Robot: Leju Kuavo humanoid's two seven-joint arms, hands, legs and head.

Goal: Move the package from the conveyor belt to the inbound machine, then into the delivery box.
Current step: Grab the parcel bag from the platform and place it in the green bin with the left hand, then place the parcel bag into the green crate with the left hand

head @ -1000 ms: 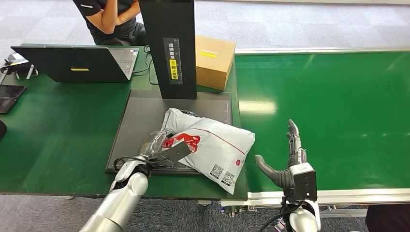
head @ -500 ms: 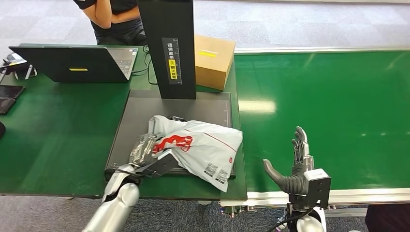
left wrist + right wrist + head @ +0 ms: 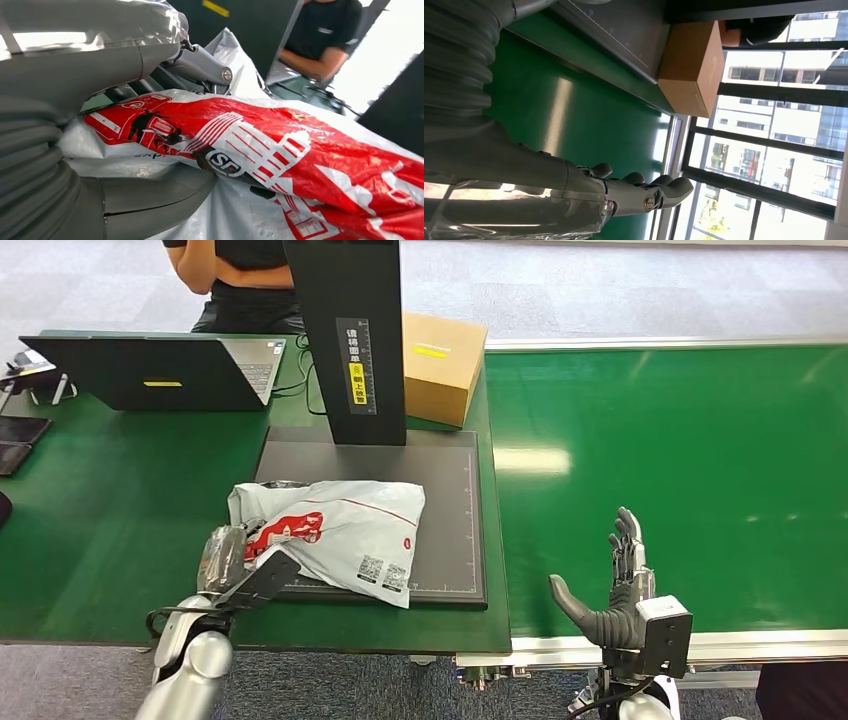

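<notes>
The left hand grips the package near the green surface's front edge. The right hand hovers spread over the conveyor belt.

Grey carpet-tile floor at far side. Green table on left holds an open laptop, far left. Person in black beyond it. Big windows show buildings in daylight.
</notes>
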